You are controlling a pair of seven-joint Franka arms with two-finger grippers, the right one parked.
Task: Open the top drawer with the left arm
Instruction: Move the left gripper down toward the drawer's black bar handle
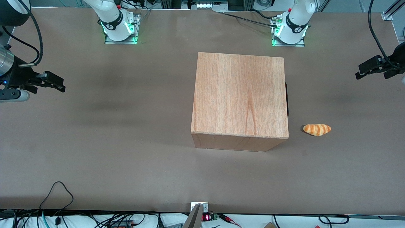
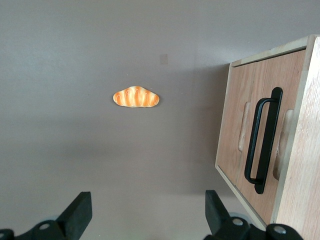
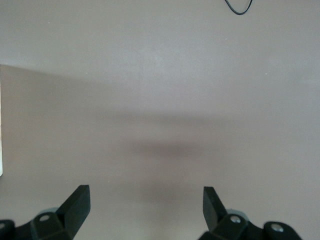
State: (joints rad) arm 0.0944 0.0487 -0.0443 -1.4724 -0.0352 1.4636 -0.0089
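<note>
The left arm's claw (image 2: 145, 220) hangs open above the surface (image 2: 100, 160), well apart from the shut top drawer (image 2: 252, 135) and from the bread roll (image 2: 136, 97).

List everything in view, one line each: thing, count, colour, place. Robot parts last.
Big reddish-grained wooden box: one, light reddish wood, on the middle of the table.
Top drawer with light wood front panel: one, pale wood, in the box face that looks toward the working arm's end; looks closed.
Long thin black bar handle: one, black, on that drawer front.
Toy croissant: one, golden orange with pale stripes, on the table in front of the drawer, apart from the box.
Table: one, brown.
Left arm's gripper: one, black, open, hovering at the working arm's end, clear of the handle.
</note>
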